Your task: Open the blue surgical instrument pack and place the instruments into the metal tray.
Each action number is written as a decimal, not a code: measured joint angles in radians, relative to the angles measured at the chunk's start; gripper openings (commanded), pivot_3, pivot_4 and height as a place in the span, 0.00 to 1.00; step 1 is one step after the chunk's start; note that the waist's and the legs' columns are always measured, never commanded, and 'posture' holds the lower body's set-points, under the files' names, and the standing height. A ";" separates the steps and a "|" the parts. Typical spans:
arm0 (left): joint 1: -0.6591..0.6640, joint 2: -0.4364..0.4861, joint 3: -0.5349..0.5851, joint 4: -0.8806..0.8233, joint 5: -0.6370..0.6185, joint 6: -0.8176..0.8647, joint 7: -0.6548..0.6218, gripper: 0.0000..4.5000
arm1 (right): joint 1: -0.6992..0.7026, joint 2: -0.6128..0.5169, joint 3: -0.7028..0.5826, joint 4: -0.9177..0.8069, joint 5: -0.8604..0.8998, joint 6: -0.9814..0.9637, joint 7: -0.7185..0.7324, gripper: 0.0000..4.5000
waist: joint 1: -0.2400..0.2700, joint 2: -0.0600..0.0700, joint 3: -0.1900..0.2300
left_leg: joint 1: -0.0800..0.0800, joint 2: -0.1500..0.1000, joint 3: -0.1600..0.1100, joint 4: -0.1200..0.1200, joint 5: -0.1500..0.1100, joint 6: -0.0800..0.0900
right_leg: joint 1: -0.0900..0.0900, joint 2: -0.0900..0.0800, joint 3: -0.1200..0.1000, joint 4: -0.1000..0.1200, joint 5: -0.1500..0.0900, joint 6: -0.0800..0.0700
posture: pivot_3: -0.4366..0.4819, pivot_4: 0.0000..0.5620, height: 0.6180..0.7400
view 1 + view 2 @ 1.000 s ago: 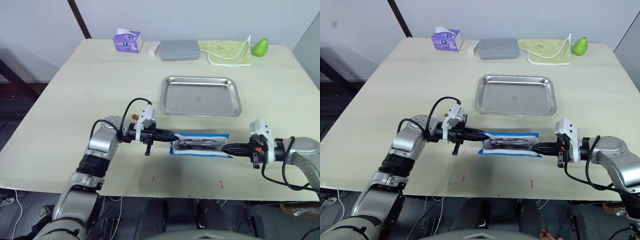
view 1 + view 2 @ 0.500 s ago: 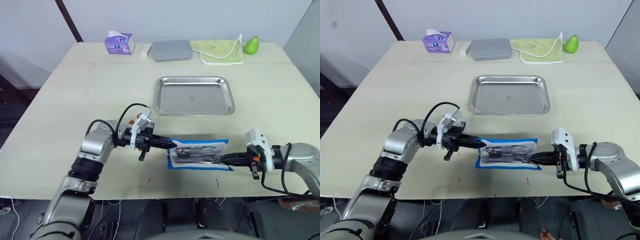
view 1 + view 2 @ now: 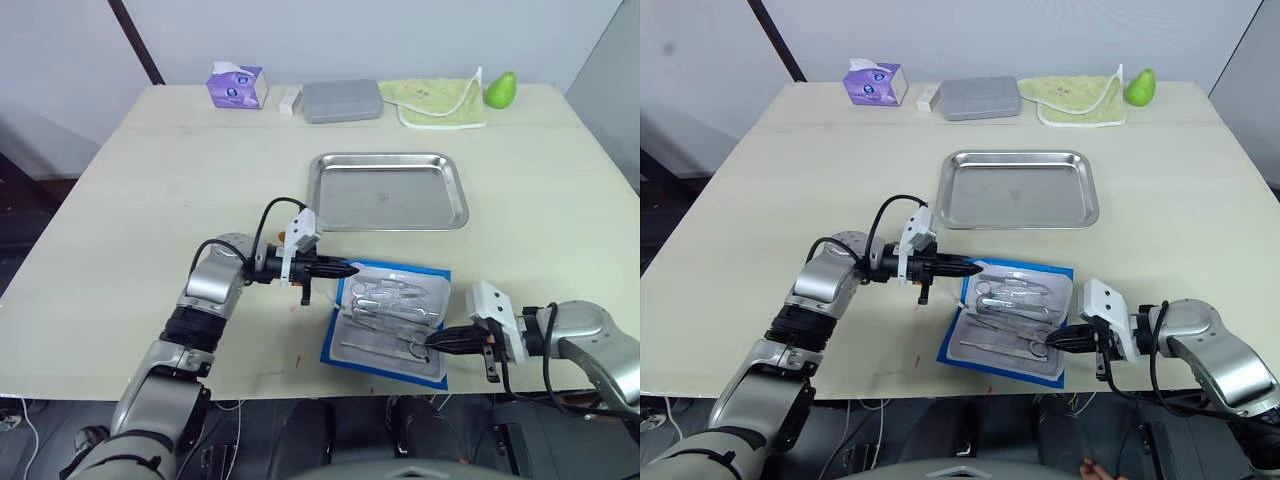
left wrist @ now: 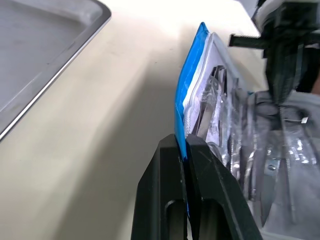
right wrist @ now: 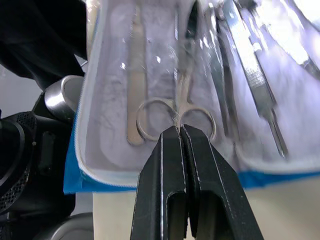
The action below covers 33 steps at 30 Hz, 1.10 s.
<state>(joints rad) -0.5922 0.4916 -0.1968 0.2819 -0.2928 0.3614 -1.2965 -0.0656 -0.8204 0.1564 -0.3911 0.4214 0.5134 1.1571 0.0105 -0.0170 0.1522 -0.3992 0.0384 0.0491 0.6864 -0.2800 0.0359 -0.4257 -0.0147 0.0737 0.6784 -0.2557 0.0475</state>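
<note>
While blue surgical instrument pack (image 3: pixel 390 320) lies unfolded near front edge of table (image 3: pixel 130 200), pale lining up, instruments (image 3: pixel 388 300) rest side by side under clear film. Left gripper (image 3: pixel 350 269) closed, pinching pack's far-left blue corner. Right gripper (image 3: pixel 432 342) closed on film at pack's near-right edge, tips touching scissors' ring handles (image 5: pixel 175 120). Metal tray (image 3: pixel 388 190) just behind pack, nothing inside. Purple tissue box (image 3: pixel 237 84), grey case (image 3: pixel 342 100) at table's far edge.

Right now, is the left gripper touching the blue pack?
Touching. In the left wrist view the left gripper has its fingers shut on the blue pack's edge.
</note>
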 measured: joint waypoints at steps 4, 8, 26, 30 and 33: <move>-0.012 -0.026 0.000 0.015 0.026 0.017 0.071 0.00 | 0.011 -0.003 0.008 -0.026 -0.012 -0.002 -0.007 0.01 | 0.003 0.000 0.000 | -0.001 0.000 -0.001 0.000 0.000 0.000 | 0.000 0.000 -0.002 0.000 0.000 0.000 | 0.48 0.27 0.97; -0.020 -0.031 0.000 0.015 0.035 0.038 0.106 0.00 | 0.010 -0.003 0.012 -0.024 -0.025 -0.003 -0.013 0.01 | 0.001 0.000 0.000 | -0.001 0.000 -0.002 0.000 0.000 0.000 | 0.000 0.000 -0.002 0.000 0.000 0.000 | 0.48 0.27 0.97; -0.037 -0.068 -0.065 0.015 0.148 0.088 0.235 0.00 | 0.010 -0.004 0.070 0.057 -0.154 -0.169 -0.029 0.01 | 0.001 -0.005 -0.007 | 0.007 -0.001 -0.003 0.000 0.000 0.000 | 0.014 -0.001 -0.010 -0.005 0.000 0.000 | 0.48 0.27 0.97; -0.044 -0.078 -0.090 0.014 0.177 0.092 0.264 0.00 | 0.010 -0.003 0.073 0.064 -0.166 -0.175 -0.029 0.01 | 0.001 -0.008 -0.013 | 0.009 -0.001 -0.004 0.000 0.000 0.000 | 0.017 -0.001 -0.010 -0.006 0.000 0.000 | 0.48 0.27 0.97; -0.044 -0.078 -0.102 0.011 0.193 0.091 0.275 0.00 | 0.011 0.006 0.073 0.073 -0.167 -0.175 -0.033 0.01 | 0.002 -0.011 -0.018 | 0.009 -0.001 -0.004 0.000 0.000 0.000 | 0.017 -0.001 -0.010 -0.007 0.000 0.000 | 0.48 0.27 0.97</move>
<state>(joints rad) -0.6361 0.4136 -0.2989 0.2929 -0.0998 0.4525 -1.0217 -0.0548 -0.8143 0.2290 -0.3181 0.2547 0.3387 1.1245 0.0125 -0.0282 0.1339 -0.3899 0.0377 0.0449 0.6859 -0.2800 0.0358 -0.4088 -0.0159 0.0633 0.6718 -0.2560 0.0472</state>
